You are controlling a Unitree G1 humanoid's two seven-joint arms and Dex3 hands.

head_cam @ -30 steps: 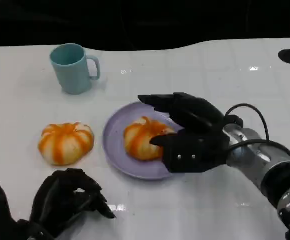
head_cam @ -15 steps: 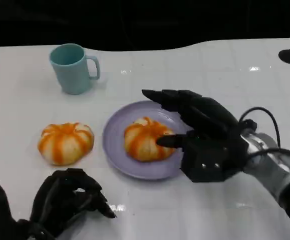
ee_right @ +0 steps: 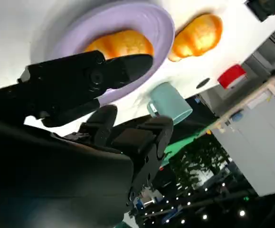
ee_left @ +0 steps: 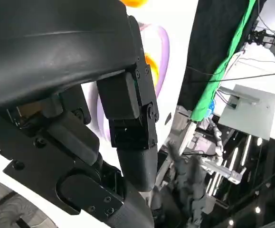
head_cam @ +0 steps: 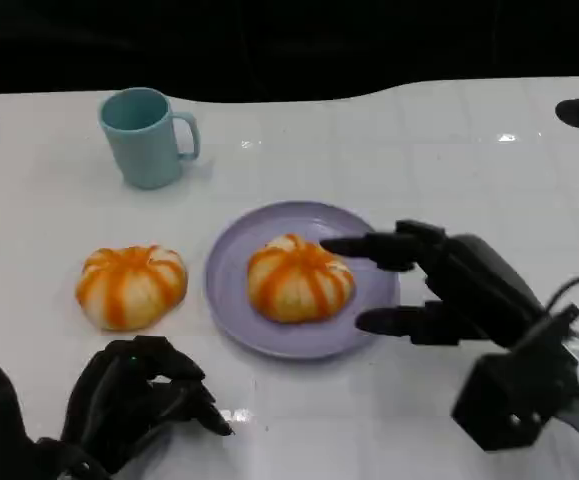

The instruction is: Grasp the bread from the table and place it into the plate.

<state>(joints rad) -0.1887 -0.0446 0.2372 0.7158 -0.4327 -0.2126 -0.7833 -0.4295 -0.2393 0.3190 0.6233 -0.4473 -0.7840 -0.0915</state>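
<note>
One orange-striped bread (head_cam: 298,278) (ee_right: 118,43) lies in the middle of the purple plate (head_cam: 238,311) (ee_right: 154,23) (ee_left: 162,45). A second bread of the same kind (head_cam: 131,286) (ee_right: 197,35) sits on the white table to the plate's left. My right hand (head_cam: 454,295) (ee_right: 85,80) is open just right of the plate, its fingers spread toward the bread in it but apart from it. My left hand (head_cam: 134,400) (ee_left: 123,109) rests near the table's front edge, below the second bread, fingers curled in around nothing.
A teal mug (head_cam: 146,136) (ee_right: 170,105) stands at the back left of the table (head_cam: 449,160). Two dark round holes (head_cam: 578,112) mark the table's far corners. Beyond the far edge is black.
My right hand has let go of the bread in the plate and drawn back to the right and toward me. The bread stays put. The left hand has not moved.
</note>
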